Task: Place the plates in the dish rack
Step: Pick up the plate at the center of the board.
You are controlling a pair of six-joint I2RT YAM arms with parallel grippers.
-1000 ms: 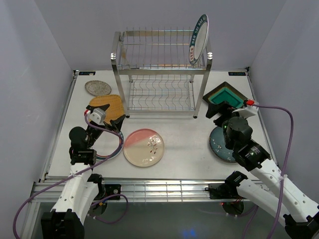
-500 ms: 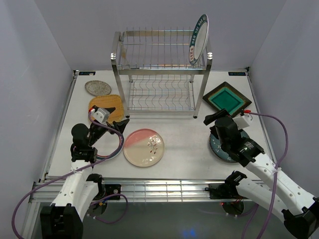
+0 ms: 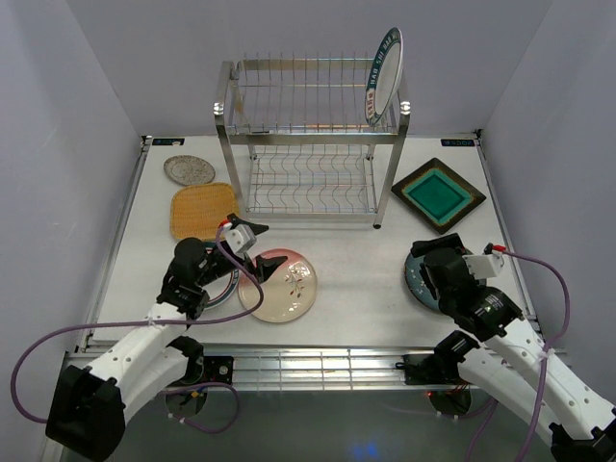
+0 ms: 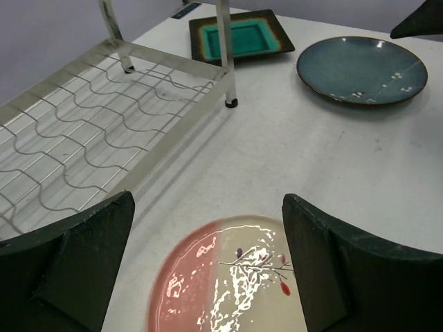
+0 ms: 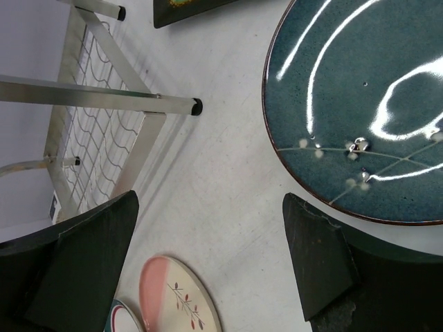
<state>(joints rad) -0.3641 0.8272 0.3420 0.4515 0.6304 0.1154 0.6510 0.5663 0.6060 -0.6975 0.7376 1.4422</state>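
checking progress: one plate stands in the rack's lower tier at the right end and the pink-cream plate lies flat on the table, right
No: the blue-rimmed plate stands in the upper tier of the dish rack, at its right end, as the top external view shows. The pink-cream plate does lie flat on the table.

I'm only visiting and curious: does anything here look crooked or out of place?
Only mildly: the one blue-rimmed plate in the dish rack sits at the far right end of the top tier and seems to lean outward over the corner post rather than standing straight. Nothing looks spilled or broken.
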